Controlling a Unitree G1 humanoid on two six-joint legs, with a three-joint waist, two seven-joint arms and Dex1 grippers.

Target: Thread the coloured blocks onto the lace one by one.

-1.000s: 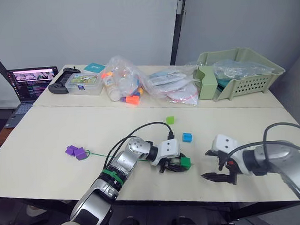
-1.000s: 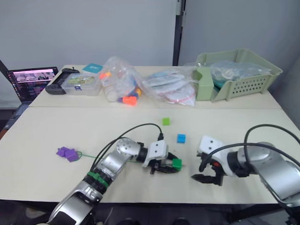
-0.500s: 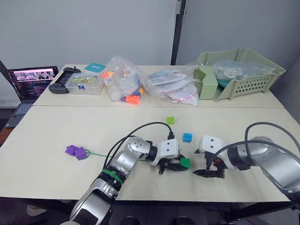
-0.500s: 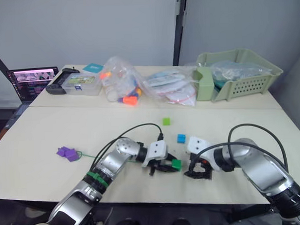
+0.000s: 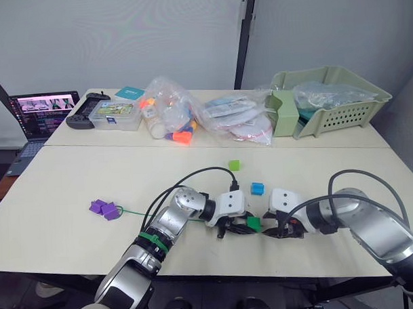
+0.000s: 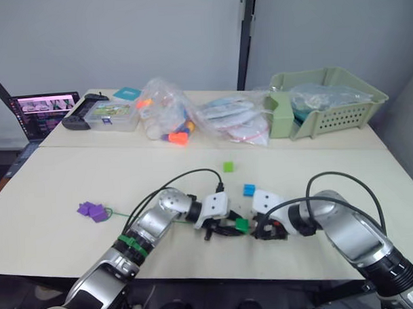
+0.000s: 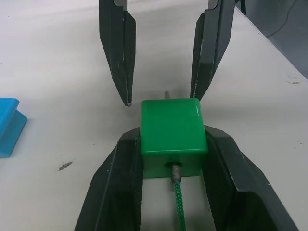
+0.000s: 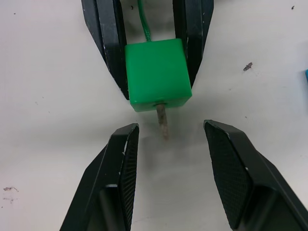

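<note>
My left gripper (image 7: 173,149) clamps the dark green block (image 7: 173,129); right gripper (image 8: 168,132) spread around lace tip (image 8: 162,121). Risk: closing off-centre pushes tip back through.

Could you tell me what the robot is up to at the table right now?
It is threading. The left gripper is shut on a small dark green plastic cube, with the thin green lace already passed through it. The lace's stiff pale tip pokes out the far side, and the right gripper sits open around that tip. Two purple cubes are at the lace's far end; a blue cube and a light green cube lie loose.
</note>
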